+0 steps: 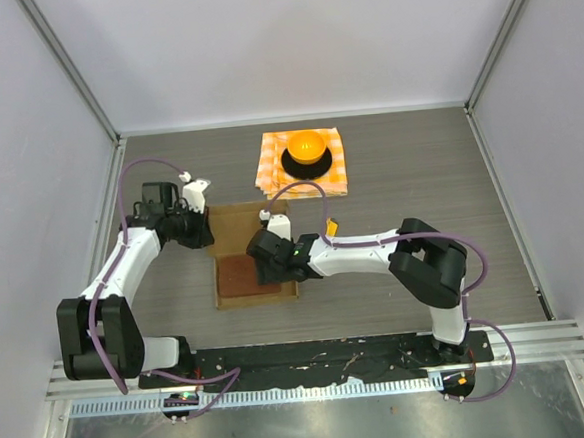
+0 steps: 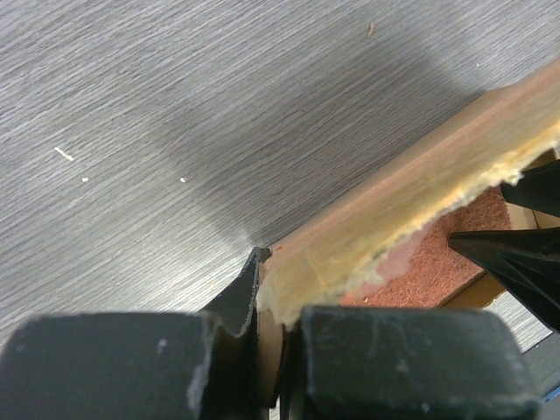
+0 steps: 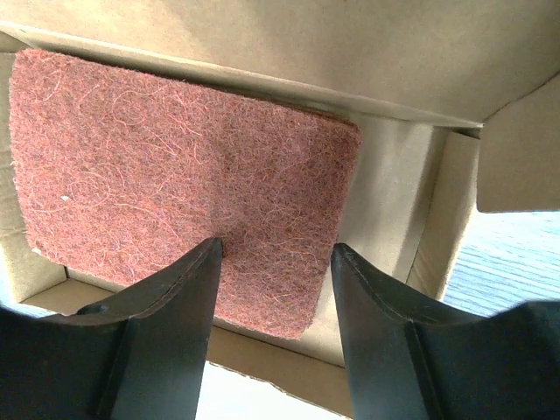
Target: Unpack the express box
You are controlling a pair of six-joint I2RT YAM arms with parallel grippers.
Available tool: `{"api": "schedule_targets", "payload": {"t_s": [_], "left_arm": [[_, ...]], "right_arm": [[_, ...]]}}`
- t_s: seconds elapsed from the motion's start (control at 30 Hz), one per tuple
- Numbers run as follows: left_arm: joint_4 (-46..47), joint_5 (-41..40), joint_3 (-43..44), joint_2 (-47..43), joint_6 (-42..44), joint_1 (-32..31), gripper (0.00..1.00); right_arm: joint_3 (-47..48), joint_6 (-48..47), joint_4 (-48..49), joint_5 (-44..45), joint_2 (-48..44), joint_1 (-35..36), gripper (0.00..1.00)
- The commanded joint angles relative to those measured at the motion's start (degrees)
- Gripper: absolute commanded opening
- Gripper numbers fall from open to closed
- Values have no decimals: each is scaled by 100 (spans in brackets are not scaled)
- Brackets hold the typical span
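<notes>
The express box (image 1: 230,301) lies open in the middle of the table, its brown lid (image 1: 234,223) folded back toward the far side. My left gripper (image 1: 204,228) is shut on the lid's left edge; in the left wrist view the jaws (image 2: 271,302) pinch the cardboard flap (image 2: 394,197). A reddish-brown fibrous slab (image 3: 175,166) lies flat inside the box (image 3: 385,201). My right gripper (image 3: 276,249) stands open low over the slab's near right corner, one fingertip over the slab and one over bare box floor. Whether they touch, I cannot tell.
At the far side an orange-checkered cloth (image 1: 334,171) carries an orange dome on a black base (image 1: 306,148). Grey walls close in the table on three sides. The right arm's fingers (image 2: 516,254) show at the right of the left wrist view.
</notes>
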Motion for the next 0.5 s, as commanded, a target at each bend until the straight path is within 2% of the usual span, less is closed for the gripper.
{"api": "schedule_targets", "payload": {"t_s": [0.0, 0.3, 0.47], "left_arm": [[204, 318, 24, -165, -45, 29, 0], [81, 459, 41, -130, 86, 29, 0], [11, 476, 15, -104, 184, 29, 0]], "right_arm": [[-91, -16, -328, 102, 127, 24, 58], [-161, -158, -126, 146, 206, 24, 59], [-539, -149, 155, 269, 188, 24, 63]]}}
